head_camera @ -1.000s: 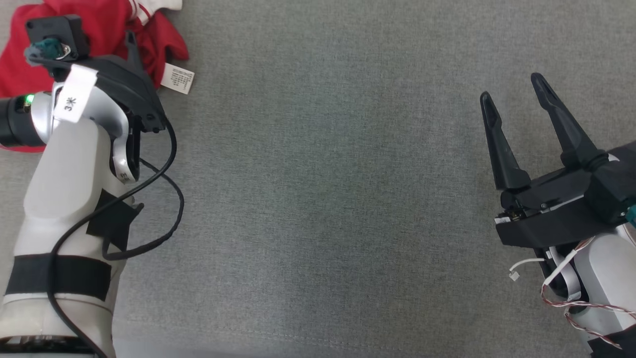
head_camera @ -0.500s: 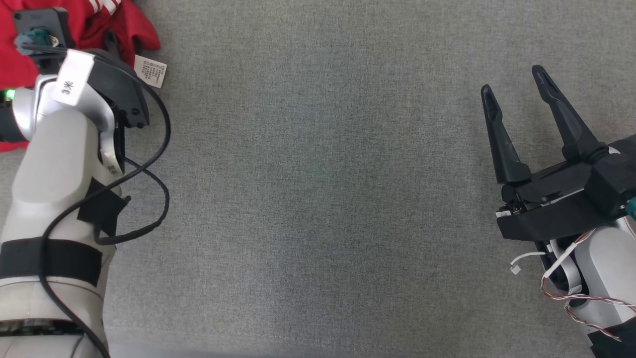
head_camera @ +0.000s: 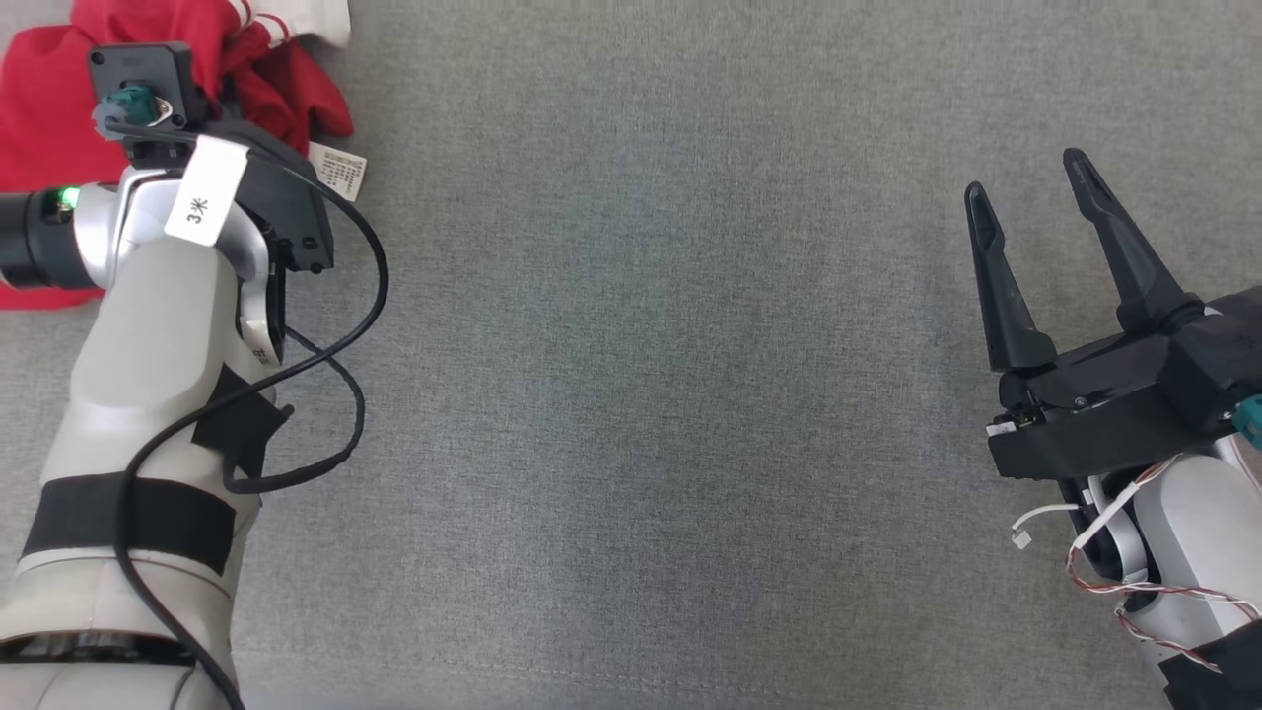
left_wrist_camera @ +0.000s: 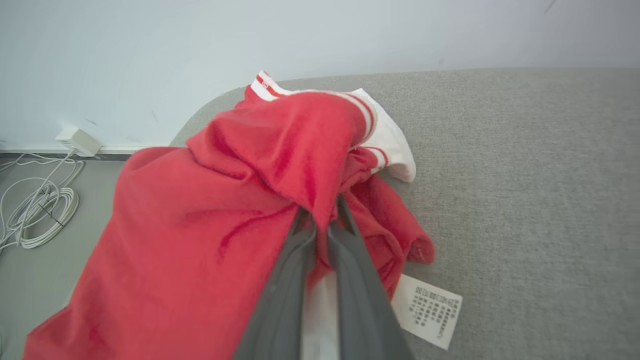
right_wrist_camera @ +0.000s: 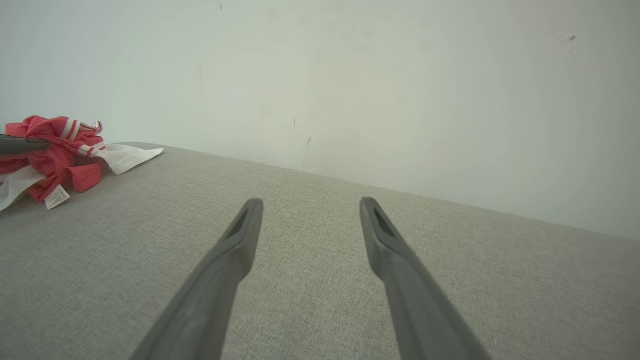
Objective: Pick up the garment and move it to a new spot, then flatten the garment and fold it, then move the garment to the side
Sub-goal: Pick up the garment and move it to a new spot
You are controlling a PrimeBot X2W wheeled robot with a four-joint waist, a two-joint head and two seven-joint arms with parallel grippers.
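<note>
The garment [head_camera: 39,89] is red with white striped trim and lies bunched at the far left corner of the grey surface. My left gripper [head_camera: 229,91] reaches into it. In the left wrist view my left gripper [left_wrist_camera: 322,220] is shut on a raised red fold of the garment [left_wrist_camera: 200,225], with a white care label [left_wrist_camera: 429,310] hanging beside the fingers. My right gripper [head_camera: 1023,173] hovers open at the right, far from the cloth, with nothing between its fingers. From the right wrist view the garment [right_wrist_camera: 55,145] shows small at the left, beyond the open right gripper [right_wrist_camera: 311,201].
The grey fabric surface [head_camera: 651,394] stretches wide between the two arms. A pale wall [right_wrist_camera: 350,75] rises behind it. Past the surface's left edge, white cables [left_wrist_camera: 35,210] and a small adapter [left_wrist_camera: 77,141] lie on the floor.
My left arm shifted slightly left with its gripper open and empty, then came back to the right, and the gripper closed on the red cloth. The right gripper barely shifted.
</note>
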